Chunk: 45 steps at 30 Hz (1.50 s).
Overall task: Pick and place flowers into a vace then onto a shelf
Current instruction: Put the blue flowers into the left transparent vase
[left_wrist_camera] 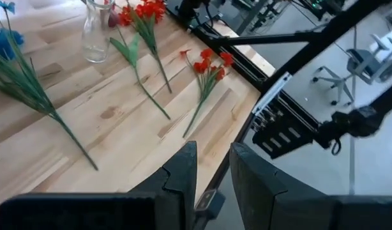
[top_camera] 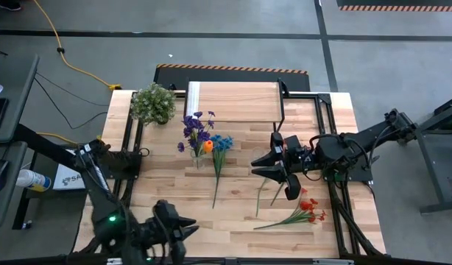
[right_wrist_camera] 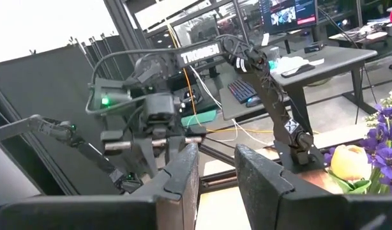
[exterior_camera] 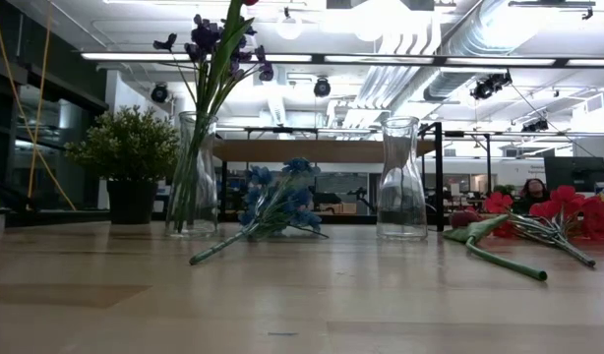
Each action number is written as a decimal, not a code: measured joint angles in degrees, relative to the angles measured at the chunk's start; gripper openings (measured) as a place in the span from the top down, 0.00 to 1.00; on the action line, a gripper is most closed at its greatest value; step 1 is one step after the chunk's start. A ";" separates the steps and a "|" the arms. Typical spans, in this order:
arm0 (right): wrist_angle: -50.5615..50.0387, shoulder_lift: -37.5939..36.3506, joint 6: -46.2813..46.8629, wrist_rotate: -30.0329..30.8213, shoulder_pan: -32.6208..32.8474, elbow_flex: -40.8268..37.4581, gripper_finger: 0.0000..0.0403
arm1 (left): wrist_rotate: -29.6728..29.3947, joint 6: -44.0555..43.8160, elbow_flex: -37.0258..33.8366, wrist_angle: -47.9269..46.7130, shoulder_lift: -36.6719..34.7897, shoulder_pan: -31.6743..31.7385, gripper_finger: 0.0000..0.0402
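A glass vase holds purple flowers and an orange bloom, stems down inside it. Blue flowers lie flat on the table beside that vase. A second, empty vase stands upright, with red flowers and a dark-bloomed stem lying near it. The shelf stands at the far edge. My left gripper hovers at the near edge, with a narrow gap between its fingers. My right gripper hangs above the empty vase, also narrowly open, holding nothing.
A bushy potted plant stands at the far left, beside the shelf. Black frame rails run along the table's left and right sides. Bare wood lies in the near middle of the table. A person shows far off in the room.
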 joint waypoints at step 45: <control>-9.94 -14.62 -15.90 -12.07 -0.58 0.00 0.77 | 30.14 -20.82 -0.04 -6.61 19.40 24.42 0.68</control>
